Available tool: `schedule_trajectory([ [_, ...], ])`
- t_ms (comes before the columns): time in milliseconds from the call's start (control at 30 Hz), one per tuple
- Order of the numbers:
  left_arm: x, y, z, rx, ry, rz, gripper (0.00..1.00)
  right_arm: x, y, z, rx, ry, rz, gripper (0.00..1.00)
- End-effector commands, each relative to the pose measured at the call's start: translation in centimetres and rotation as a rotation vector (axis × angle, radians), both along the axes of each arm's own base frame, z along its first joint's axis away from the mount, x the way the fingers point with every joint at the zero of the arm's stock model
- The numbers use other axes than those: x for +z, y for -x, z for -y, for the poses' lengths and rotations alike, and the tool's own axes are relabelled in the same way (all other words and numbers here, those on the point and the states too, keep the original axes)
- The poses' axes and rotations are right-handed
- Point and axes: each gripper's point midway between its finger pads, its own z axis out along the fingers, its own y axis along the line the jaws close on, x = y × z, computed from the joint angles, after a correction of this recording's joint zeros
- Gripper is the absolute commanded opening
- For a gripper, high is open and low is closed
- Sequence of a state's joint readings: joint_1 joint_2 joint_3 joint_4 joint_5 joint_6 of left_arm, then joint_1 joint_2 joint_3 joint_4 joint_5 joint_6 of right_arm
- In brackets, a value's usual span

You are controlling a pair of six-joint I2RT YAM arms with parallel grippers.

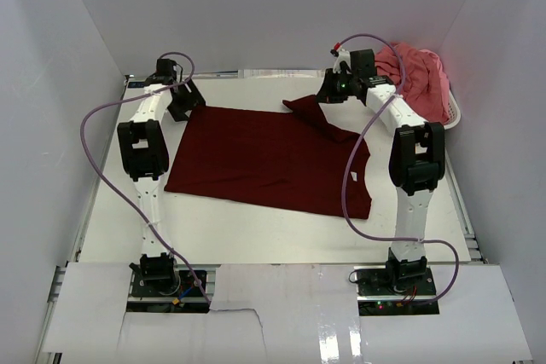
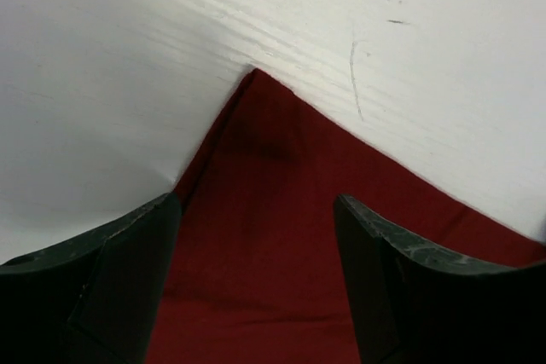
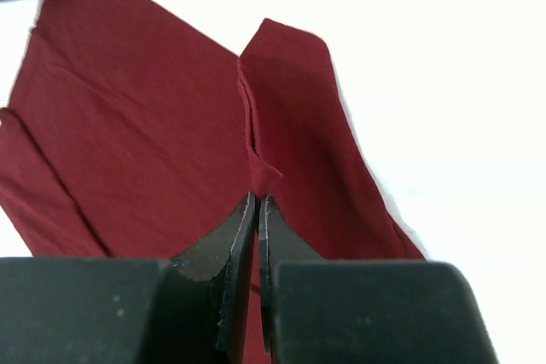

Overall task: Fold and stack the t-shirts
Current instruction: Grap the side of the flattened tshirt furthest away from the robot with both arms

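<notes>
The dark maroon t-shirt (image 1: 264, 159) lies spread on the white table. My left gripper (image 1: 183, 100) is open over its far left corner, which shows between the jaws in the left wrist view (image 2: 256, 210). My right gripper (image 1: 328, 95) is shut on a pinch of the maroon shirt's far right part (image 3: 290, 125) and holds a flap of it lifted. The coral pink t-shirt (image 1: 418, 70) lies bunched in the white basket (image 1: 452, 117) at the far right.
White walls close in the table on the left, back and right. The basket stands against the right wall behind my right arm. Purple cables loop beside both arms.
</notes>
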State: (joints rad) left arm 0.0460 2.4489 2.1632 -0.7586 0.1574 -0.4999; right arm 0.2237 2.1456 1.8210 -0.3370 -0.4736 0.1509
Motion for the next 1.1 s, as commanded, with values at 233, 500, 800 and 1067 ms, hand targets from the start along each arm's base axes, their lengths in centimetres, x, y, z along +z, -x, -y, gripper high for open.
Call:
schedule_trajectory([
  [233,0.7,-1.6,-1.5,0.004,-0.076,0.04,0.8,7.3,-0.8,1.0,-0.001,-0.028,0.168,0.08],
  [500,-0.5,-1.9,-1.2,-0.041,-0.138,0.034,0.72,8.0,-0.8,1.4,-0.001,-0.029,0.187,0.08],
  [800,-0.4,-3.4,1.4,-0.149,-0.255,0.099,0.72,8.8,-0.4,1.9,-0.002,-0.036,0.196,0.08],
  [1067,-2.1,-3.3,1.3,-0.184,-0.344,0.076,0.69,9.1,0.1,2.1,0.004,-0.043,0.196,0.08],
])
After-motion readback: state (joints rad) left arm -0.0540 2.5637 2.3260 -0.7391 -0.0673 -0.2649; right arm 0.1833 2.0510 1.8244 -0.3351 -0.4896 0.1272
